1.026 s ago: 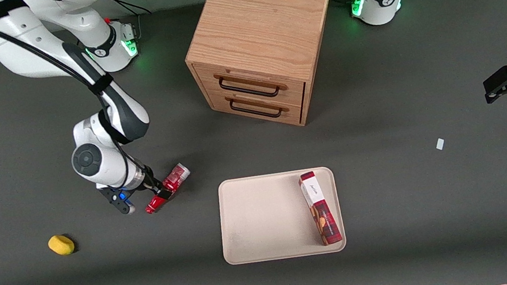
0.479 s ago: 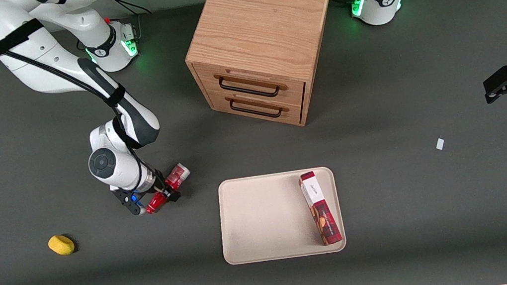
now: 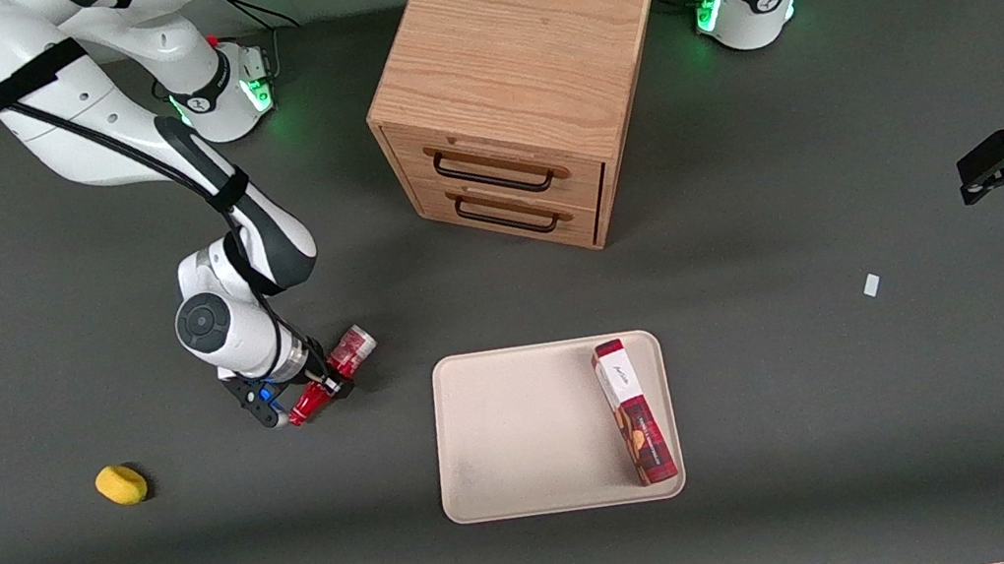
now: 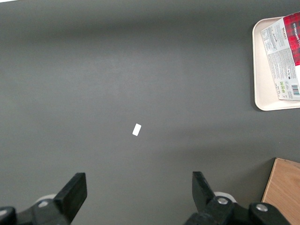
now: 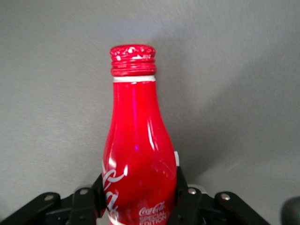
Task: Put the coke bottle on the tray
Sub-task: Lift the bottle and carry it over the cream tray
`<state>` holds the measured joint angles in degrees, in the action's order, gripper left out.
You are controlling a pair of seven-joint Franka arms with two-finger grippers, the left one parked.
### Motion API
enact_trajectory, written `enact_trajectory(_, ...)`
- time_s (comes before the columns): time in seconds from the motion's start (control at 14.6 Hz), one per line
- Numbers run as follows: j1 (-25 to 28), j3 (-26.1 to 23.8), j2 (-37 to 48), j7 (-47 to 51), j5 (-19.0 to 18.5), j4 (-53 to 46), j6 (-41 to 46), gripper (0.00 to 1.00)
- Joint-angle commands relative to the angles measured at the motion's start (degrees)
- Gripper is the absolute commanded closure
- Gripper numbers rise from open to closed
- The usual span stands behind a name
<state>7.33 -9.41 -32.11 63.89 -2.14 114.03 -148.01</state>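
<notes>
Dark grey tabletop (image 3: 833,432) w/ everything on it. Biggest item: wooden drawer cabinet (image 3: 522,80), two drawers w/ dark handles facing the front camera, standing farther from that camera than the tray.

Next, the tray (image 3: 525,438), cream-beige, flat, low rim, rounded corners, sitting in front of the cabinet's drawers, well apart from it. On the tray, along the edge toward the parked arm's end, lies a red biscuit box (image 3: 634,411), lengthwise, touching or almost touching the rim; the rest of the tray's floor is bare. The left wrist view catches the tray corner (image 4: 262,89) and the box's printed side (image 4: 283,56).

Coke bottle (image 3: 335,375): not on the tray. It lies near the tray, toward the working arm's end, tilted diagonally, silvery base end farther from the front camera, cap end nearer. Can't tell from the front view if it rests on the tabletop or is lifted just off it. Right wrist view shows the bottle (image 5: 136,154) close up, red cap, white script logo.

End effector (image 3: 318,385) is at the bottle's mid-body, closed in on it: black fingers (image 5: 185,199) press both sides of the body, gap only bottle-wide.

Smaller: yellow lump (image 3: 121,484), nearer the front camera than the bottle, further toward the working arm's end. Smallest: white scrap (image 3: 872,284) (image 4: 136,129), toward the parked arm's end.
</notes>
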Motion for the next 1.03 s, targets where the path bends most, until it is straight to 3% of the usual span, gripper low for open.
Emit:
enact_trajectory(0.0,-0.65,0.01,4.86,-4.88,-2.52,-4.14,9.19,1.0)
enact_trajectory(0.41,0.41,-0.08,4.35,-15.88,-2.78,-30.4,33.29,1.0)
enact_trajectory(0.68,4.1,-0.25,1.01,-29.05,-3.05,-41.58,34.37,1.0)
enact_trajectory(0.96,9.36,-2.28,-11.18,-39.86,-3.22,-56.69,33.14,1.0)
